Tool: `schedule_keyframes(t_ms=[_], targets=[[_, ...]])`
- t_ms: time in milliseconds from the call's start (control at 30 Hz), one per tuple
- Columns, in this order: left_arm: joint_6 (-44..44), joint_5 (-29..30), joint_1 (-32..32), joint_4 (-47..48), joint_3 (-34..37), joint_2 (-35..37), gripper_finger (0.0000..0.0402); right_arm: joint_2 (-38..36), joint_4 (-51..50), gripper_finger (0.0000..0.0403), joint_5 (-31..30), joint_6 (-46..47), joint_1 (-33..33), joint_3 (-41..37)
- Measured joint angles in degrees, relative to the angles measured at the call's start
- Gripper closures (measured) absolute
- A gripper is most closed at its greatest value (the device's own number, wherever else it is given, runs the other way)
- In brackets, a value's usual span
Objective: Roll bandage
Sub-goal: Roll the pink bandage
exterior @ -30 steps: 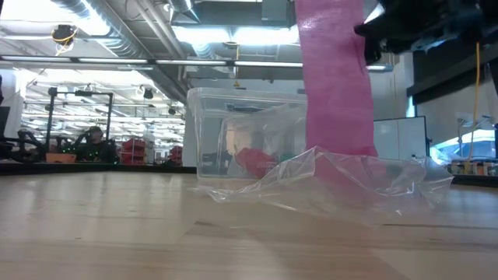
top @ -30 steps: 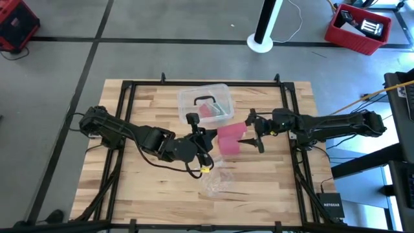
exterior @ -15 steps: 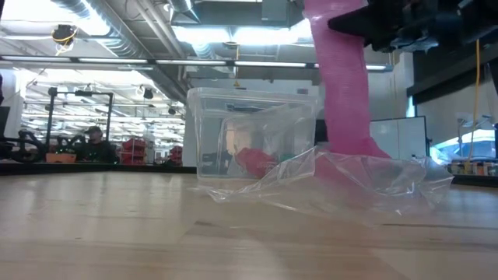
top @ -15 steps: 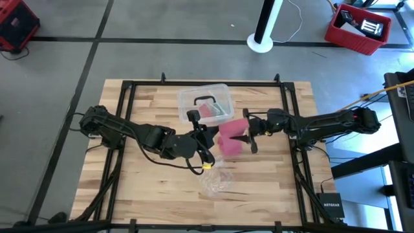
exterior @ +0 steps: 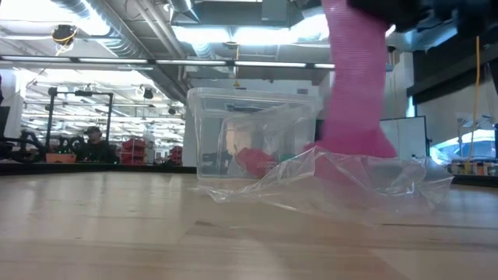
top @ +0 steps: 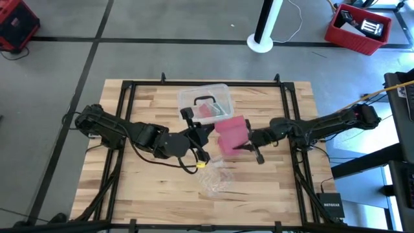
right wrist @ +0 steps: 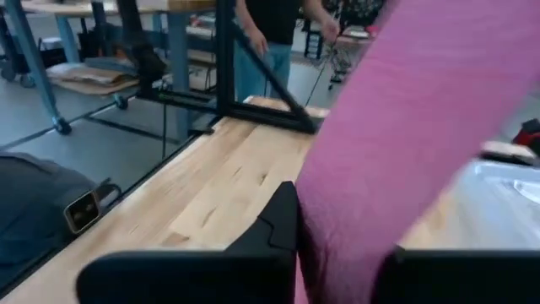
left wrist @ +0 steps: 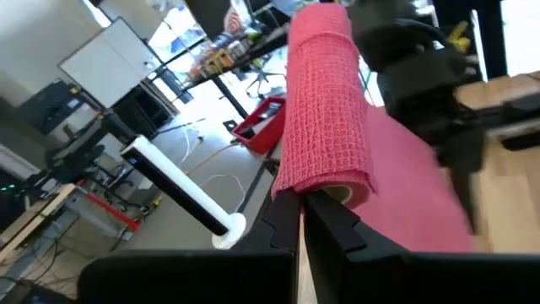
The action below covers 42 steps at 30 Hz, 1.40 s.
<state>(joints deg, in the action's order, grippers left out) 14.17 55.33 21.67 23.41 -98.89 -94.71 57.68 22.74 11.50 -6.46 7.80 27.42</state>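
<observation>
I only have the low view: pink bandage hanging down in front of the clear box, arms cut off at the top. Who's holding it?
Observer: Both. The left gripper is shut on the rolled end of the bandage; that shows in the left wrist view.
Operator: And the right?
Observer: The right gripper has its jaws shut on the flat strip, seen in the right wrist view.
Operator: Where over the table?
Observer: The high view puts both near the middle, beside the clear box, with the plastic wrapper lying nearer the front edge.
</observation>
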Motion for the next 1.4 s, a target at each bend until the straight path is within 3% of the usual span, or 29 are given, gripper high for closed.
schedule_keyframes(t_ms=[167,400,767,933,1167,1400], targets=[[1.8,3.0,-0.1,3.4,0.0,0.4,0.0401,0.0,-0.6,0.0397,-3.6,2.0,4.6,0.0],[-6.1,8.1,-0.8,16.1,0.0,0.4,0.0401,-0.6,-9.2,0.0399,-8.1,7.3,9.9,5.5],[-12.0,5.9,-2.2,23.0,0.0,-1.3,0.0401,-0.6,-10.2,0.04,-10.2,14.1,14.1,15.0],[-11.2,6.0,-2.7,17.7,3.5,-1.9,0.0401,0.4,-9.2,0.0398,-10.7,17.1,13.9,19.1],[-7.7,5.3,-3.8,1.4,10.5,-1.9,0.0401,3.7,-9.3,0.0397,-12.0,17.3,13.9,21.6],[-9.5,4.2,-5.4,0.3,10.6,-1.9,0.0401,6.9,-8.6,0.0396,-12.0,18.5,13.9,22.1]])
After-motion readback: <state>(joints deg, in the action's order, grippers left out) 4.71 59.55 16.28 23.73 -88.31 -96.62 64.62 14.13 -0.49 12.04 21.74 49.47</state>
